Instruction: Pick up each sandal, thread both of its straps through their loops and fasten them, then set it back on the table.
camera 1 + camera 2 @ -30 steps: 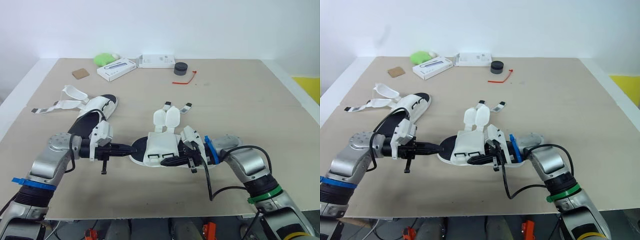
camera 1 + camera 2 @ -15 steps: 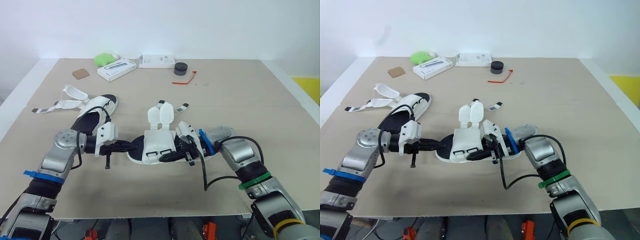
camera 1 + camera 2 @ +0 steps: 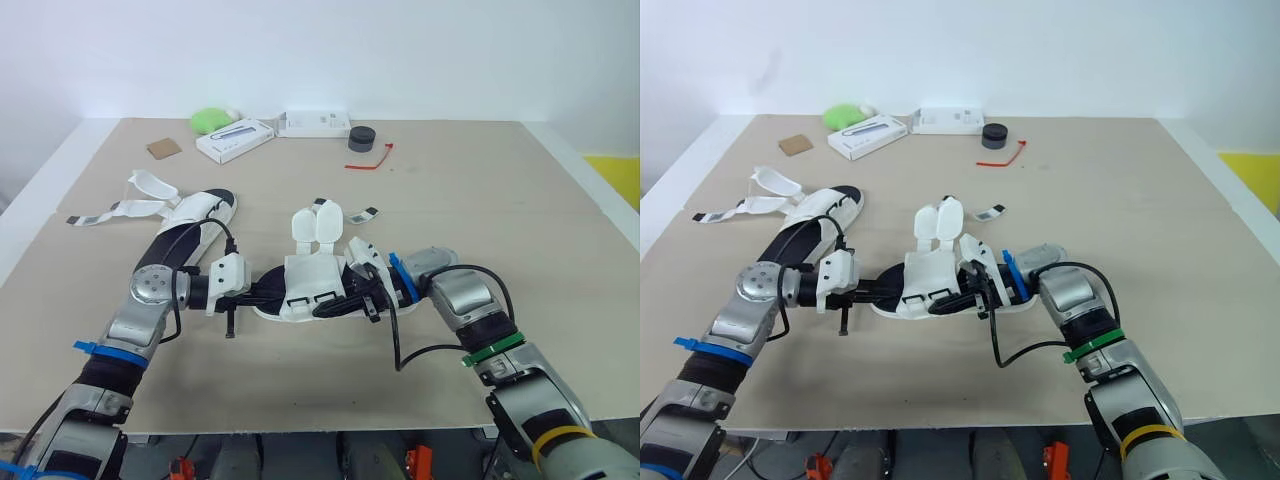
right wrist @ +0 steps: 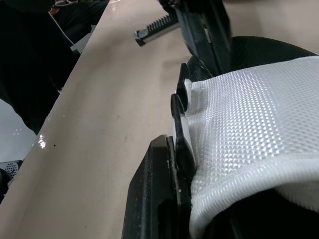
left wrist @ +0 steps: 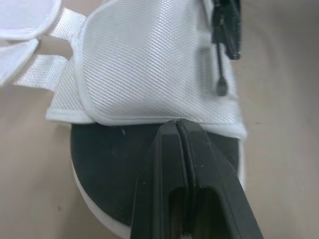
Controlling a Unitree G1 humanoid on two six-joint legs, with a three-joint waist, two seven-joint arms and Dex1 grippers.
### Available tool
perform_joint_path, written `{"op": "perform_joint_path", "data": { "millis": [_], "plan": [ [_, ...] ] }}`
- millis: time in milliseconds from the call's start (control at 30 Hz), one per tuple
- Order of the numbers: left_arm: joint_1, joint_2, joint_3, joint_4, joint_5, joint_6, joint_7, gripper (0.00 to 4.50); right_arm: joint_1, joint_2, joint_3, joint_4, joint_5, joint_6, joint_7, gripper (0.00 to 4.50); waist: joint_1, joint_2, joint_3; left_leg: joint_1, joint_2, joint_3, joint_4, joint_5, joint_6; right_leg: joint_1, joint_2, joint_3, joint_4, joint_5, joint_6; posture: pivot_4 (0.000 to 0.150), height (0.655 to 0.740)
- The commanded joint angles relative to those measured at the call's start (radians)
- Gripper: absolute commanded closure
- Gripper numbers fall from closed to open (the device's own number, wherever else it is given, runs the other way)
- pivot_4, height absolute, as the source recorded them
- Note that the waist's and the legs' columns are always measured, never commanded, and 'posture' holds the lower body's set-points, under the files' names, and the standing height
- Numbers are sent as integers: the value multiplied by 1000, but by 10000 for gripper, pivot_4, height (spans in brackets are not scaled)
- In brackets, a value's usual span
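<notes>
- Here, the sandal [image 3: 315,278] lies on the table [image 3: 470,200], in the middle of its near half. Its black sole is down, its white mesh upper is on top, and its length runs left to right.
- Its two broad white flaps [image 3: 318,226] stand up on the far side, unfastened. Thin straps with dark tips [image 3: 370,212] lie on the table just beyond them.
- The left gripper [image 5: 177,125] reaches in from the left, low over the table. Its two black fingers are pressed together with no gap. Their tip sits over the black insole and touches the edge of the mesh upper, but I cannot tell whether it pinches that edge.
- The right gripper [image 3: 338,303] reaches in from the right along the sandal's near side. It is clamped on the near edge of the white upper, just beside the black loops [image 4: 178,112], with the woven fabric lying against its finger.
- The second sandal [image 3: 190,215] lies well apart, to the far left. Its straps [image 3: 110,212] are undone and trail off to the left.
- Along the far edge of the table lie a green object [image 3: 208,120], a long white box [image 3: 233,138], a second white box [image 3: 313,122], a small black round thing [image 3: 361,137], a red tie [image 3: 372,157] and a brown square [image 3: 161,148].
</notes>
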Motion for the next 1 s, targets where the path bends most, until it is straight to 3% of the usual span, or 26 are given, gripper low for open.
{"op": "perform_joint_path", "data": {
  "millis": [33,300,533,1000],
  "plan": [
    [-25,-14,-24,112,63,-70,22,44371,0,-1,-19,-42,20,11,21,45000,2,0,0,0,0,0,0,0,0,0,0,0,0,0,0,1500,7400],
    [-112,19,-19,286,69,-186,-31,44371,3,-10,-28,-54,17,22,17,45000,3,0,-1,1,0,0,0,3,0,1,0,0,0,2,1,1500,7400],
    [-128,16,-24,332,74,-221,-52,44371,4,-8,-33,-57,17,25,9,45000,2,0,-1,0,0,0,0,3,0,1,0,0,0,2,0,1500,7400],
    [-66,-153,-84,288,80,-195,-18,44371,9,-9,-45,-75,26,43,-7,45000,17,2,-4,0,-1,0,0,3,0,2,0,0,0,2,1,1500,7400]
  ]
}}
